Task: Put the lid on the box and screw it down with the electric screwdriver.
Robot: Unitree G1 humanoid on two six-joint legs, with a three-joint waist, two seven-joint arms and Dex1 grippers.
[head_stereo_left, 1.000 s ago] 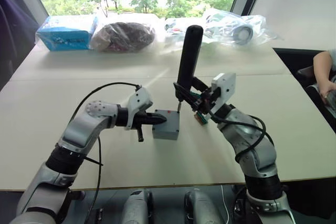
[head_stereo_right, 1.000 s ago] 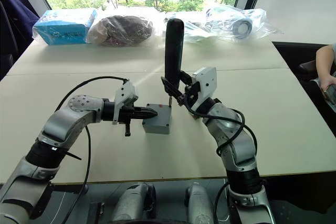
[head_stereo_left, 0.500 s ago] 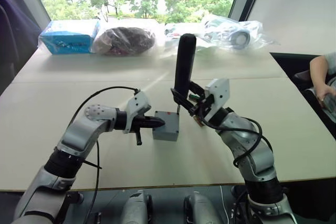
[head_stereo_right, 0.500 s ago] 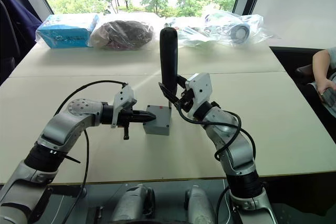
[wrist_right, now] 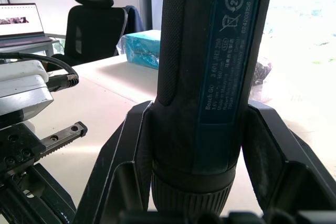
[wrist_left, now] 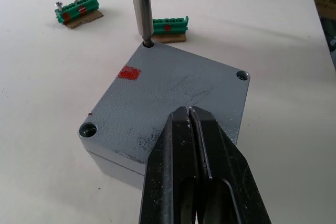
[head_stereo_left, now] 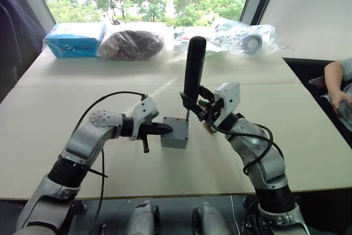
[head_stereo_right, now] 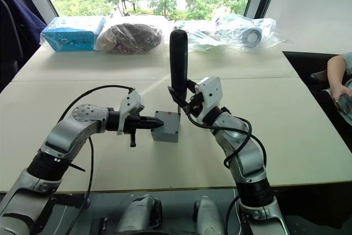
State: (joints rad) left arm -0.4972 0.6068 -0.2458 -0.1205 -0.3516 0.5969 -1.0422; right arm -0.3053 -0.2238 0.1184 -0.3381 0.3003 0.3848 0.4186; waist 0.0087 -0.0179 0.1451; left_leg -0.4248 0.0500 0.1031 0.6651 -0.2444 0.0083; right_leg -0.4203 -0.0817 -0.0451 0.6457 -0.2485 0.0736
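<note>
The grey box (head_stereo_left: pixel 174 139) stands mid-table with the lid (wrist_left: pixel 173 93) on top of it, a red mark (wrist_left: pixel 129 73) near one corner. My right gripper (head_stereo_left: pixel 202 108) is shut on the electric screwdriver (head_stereo_left: pixel 193 67), which it holds upright. Its metal bit (wrist_left: pixel 140 3) stands in the lid's far corner hole. My left gripper (wrist_left: pixel 189 113) is shut with nothing between its fingers, and its tips lie over the lid's near left edge (head_stereo_left: pixel 168 129). The two other visible corner holes (wrist_left: pixel 87 128) are open.
Two green terminal blocks (wrist_left: pixel 77 10) (wrist_left: pixel 170 25) lie on the table just to the right of the box. A blue packet (head_stereo_left: pixel 73 37) and plastic bags (head_stereo_left: pixel 131 41) (head_stereo_left: pixel 245 30) line the far edge. A person's arm (head_stereo_left: pixel 335 78) is at the right edge.
The camera view has shifted a little. The screwdriver now stands slightly more upright over the same corner. The left gripper stays at the lid's edge.
</note>
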